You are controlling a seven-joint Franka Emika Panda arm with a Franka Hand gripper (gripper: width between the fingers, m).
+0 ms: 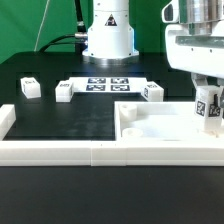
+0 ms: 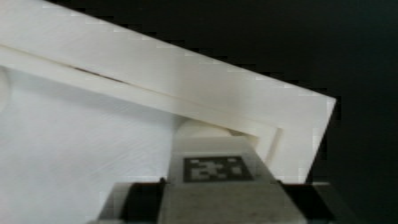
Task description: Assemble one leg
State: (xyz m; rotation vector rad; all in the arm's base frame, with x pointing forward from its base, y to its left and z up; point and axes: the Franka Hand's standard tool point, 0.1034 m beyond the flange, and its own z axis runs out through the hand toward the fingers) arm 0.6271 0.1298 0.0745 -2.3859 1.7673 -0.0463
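My gripper [image 1: 208, 104] is at the exterior view's right, shut on a leg [image 1: 209, 102], a small white block with a black-and-white tag. It holds the leg at the near right corner of the large white body [image 1: 150, 122], which has round recesses. In the wrist view the held leg [image 2: 217, 170] fills the space between the dark fingers [image 2: 148, 200], with the body's white walls [image 2: 160, 80] and a corner right beyond it. Three more legs lie on the black mat: one [image 1: 29, 88] at the exterior view's left, one [image 1: 64, 90] next to it, one [image 1: 152, 92] near the body.
The marker board [image 1: 108, 83] lies flat at the back middle, in front of the arm's white base [image 1: 108, 38]. A white rail [image 1: 60, 152] runs along the front edge, with a raised end [image 1: 6, 118] at the exterior view's left.
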